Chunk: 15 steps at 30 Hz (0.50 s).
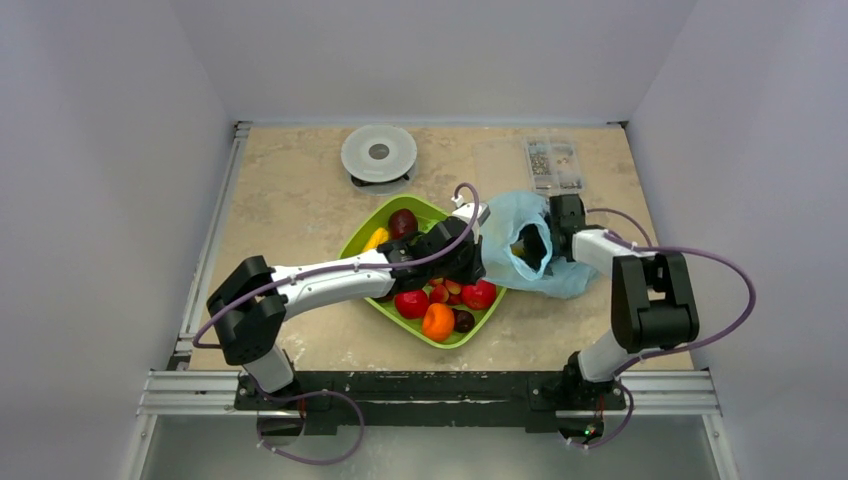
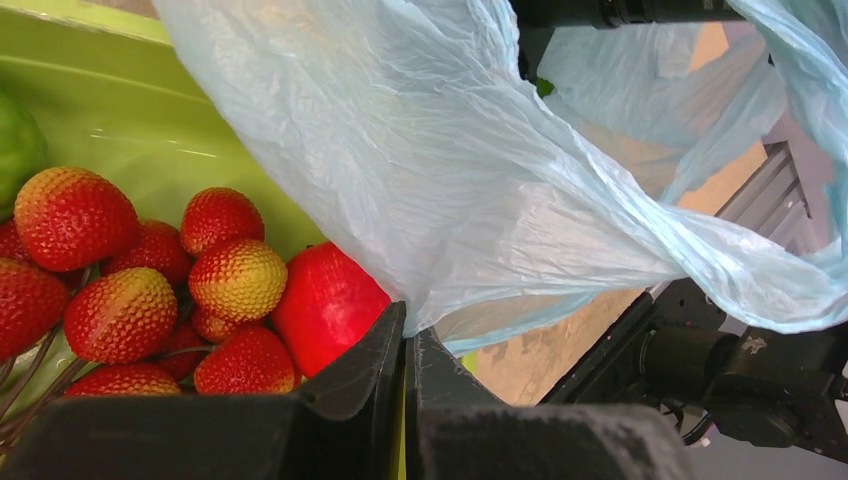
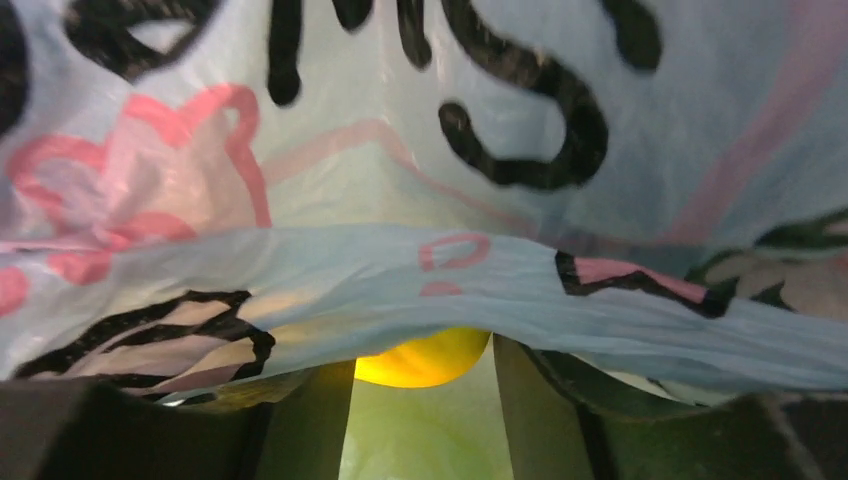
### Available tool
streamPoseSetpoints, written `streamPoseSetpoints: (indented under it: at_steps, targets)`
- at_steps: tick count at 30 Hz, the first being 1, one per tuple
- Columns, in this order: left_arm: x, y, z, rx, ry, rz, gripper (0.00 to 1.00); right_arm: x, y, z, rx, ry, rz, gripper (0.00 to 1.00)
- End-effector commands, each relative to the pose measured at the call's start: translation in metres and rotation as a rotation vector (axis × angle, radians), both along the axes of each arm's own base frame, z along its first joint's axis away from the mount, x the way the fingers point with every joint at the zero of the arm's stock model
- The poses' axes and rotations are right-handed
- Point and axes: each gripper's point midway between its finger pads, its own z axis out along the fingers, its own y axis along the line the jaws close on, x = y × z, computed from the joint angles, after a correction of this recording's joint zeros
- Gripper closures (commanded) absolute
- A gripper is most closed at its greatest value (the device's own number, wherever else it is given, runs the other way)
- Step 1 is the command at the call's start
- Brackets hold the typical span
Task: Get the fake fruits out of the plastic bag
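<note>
I'm clamping my left claw (image 2: 405, 345) on the plastic bag (image 1: 508, 215) rim, right of the green tray (image 1: 375, 222), and holding my right claw (image 3: 420, 395), jaws apart, at the yellow fruit (image 3: 420, 362) inside, worrying the sagging film is getting grabbed instead.

The beige stone-look counter (image 1: 290, 200) carries a green tray (image 1: 428, 210) at its centre, a light-blue plastic bag (image 1: 505, 215) just right of it, and a round white dish (image 1: 379, 153) and clear box (image 1: 552, 162) along the back.

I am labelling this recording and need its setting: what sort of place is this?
Probably a laboratory robot cell, not a home: plain white walls enclose the table, and the left arm and right arm are bolted to a metal rail at its near edge.
</note>
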Motion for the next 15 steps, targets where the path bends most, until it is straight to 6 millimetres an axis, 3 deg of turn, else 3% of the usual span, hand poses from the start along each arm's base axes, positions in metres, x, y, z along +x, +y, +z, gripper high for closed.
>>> streamPoseSetpoints:
  at_steps: [1,6,12,15]
  targets:
    - [-0.002,-0.001,0.007,0.001,-0.034,-0.030,1.00,0.005,-0.007,-0.021,-0.040,0.058,-0.005,0.57]
    - [0.000,0.000,0.004,0.025,-0.056,-0.040,1.00,0.012,-0.013,-0.004,-0.071,0.004,0.003,0.72]
    - [0.004,-0.004,0.007,0.041,-0.085,-0.066,1.00,0.016,-0.052,0.030,-0.107,-0.087,-0.082,1.00]
    - [0.006,-0.010,0.011,0.040,-0.096,-0.087,1.00,0.010,-0.074,0.037,-0.113,-0.096,-0.118,1.00]
